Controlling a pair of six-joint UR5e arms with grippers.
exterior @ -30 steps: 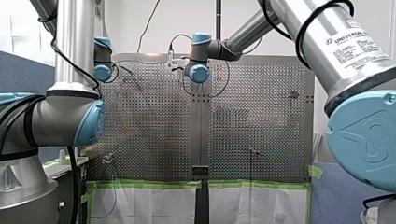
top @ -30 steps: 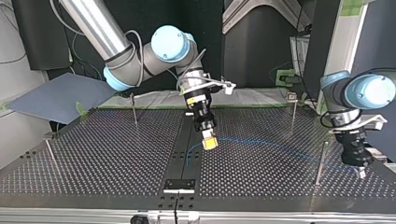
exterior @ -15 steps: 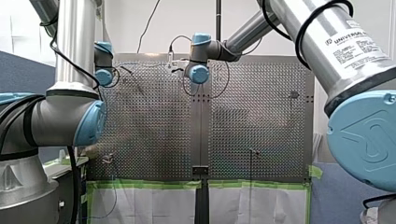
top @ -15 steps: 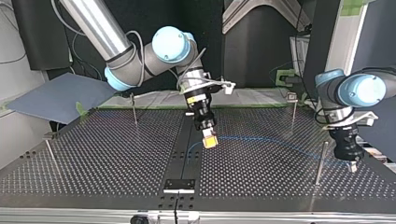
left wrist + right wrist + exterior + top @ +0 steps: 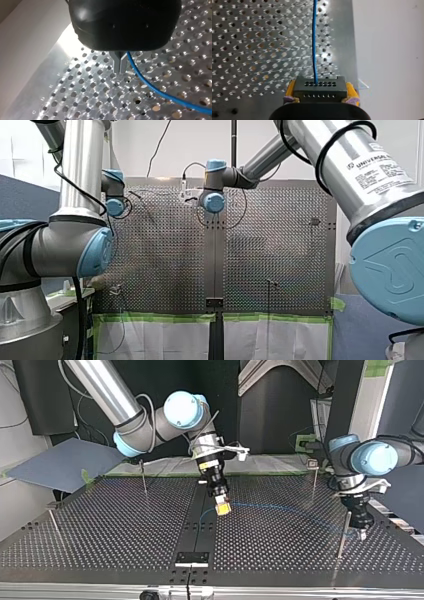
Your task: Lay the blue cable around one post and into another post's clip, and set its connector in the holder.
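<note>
Right end effector [image 5: 223, 508]: yellow pads clamped on either side of the black connector [image 5: 320, 87], held above the bench [image 5: 100, 525] near its centre strip. The blue cable [image 5: 314, 37] leaves the connector's face and runs straight ahead over the perforated plate.

Left end effector [image 5: 120, 63]: metal fingers drawn together, tips just above the bench. The cable rises to their side and appears pinched there.

In the top view the cable spans the two end effectors in a shallow arc. The left one hangs just beside a plain post [image 5: 342, 532]. The cable passes on that post's far side, and whether it touches cannot be told. A second post [image 5: 313, 480], carrying a small head that may be the clip, stands farther back, apart from the cable.

Progress, as judged: both ends are in hand, but nothing is routed. The cable wraps no post, sits in no clip, and the connector is not yet in a holder. All three placements remain.
</note>
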